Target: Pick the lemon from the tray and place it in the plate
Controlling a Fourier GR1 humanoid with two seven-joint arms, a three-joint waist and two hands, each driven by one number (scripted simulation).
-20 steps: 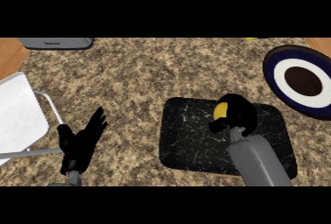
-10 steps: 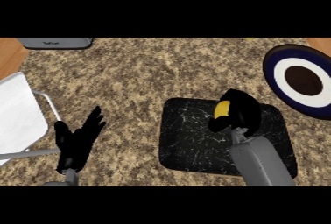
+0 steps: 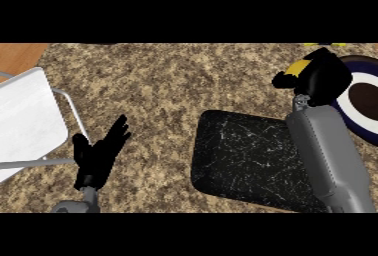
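My right hand (image 3: 321, 77) is curled round the yellow lemon (image 3: 297, 67), of which only a small patch shows between the fingers. The hand hangs beyond the far right corner of the black speckled tray (image 3: 247, 157), at the left rim of the dark blue plate (image 3: 360, 117) with a white ring and brown centre. The right forearm crosses the tray's right side. My left hand (image 3: 100, 152) rests open, fingers up, over the granite counter to the left of the tray.
A white flat shelf with a metal tube frame lies at the left edge. A strip of wooden surface (image 3: 18, 57) shows at the top left. A small yellow-green thing (image 3: 325, 45) peeks in at the top right edge.
The right hand has lifted the lemon off the tray and carried it up and to the right, to the plate's rim. The view itself has shifted. The left hand stays open.
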